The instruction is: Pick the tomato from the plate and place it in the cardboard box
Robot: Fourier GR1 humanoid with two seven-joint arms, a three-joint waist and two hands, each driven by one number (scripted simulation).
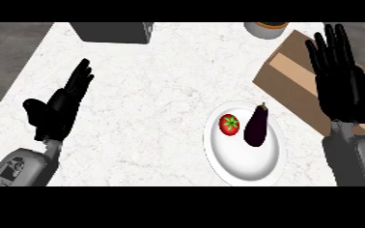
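Two grey forearms rise from the lower edge of a white marble table (157, 101), each ending in a black hand. The left hand (61, 107) rests open over the table's left side, fingers straight and pointing away, thumb spread outward, holding nothing. The right hand (336, 79) hangs open too, fingers straight and slightly spread, over the near end of the cardboard box (288, 79), which lies tilted at the table's right edge. Just to the left of the right hand's wrist sits a white plate (246, 162), carrying the tomato (230, 124) on its left part, stem up. A dark eggplant (257, 124) lies beside the tomato on the same plate, between it and the right hand. Neither hand touches the plate or what it holds. Beyond the right hand's fingertips, to their left, a pale bowl (266, 30) stands at the far edge; a grey appliance (114, 32) stands well beyond the left hand's fingertips.
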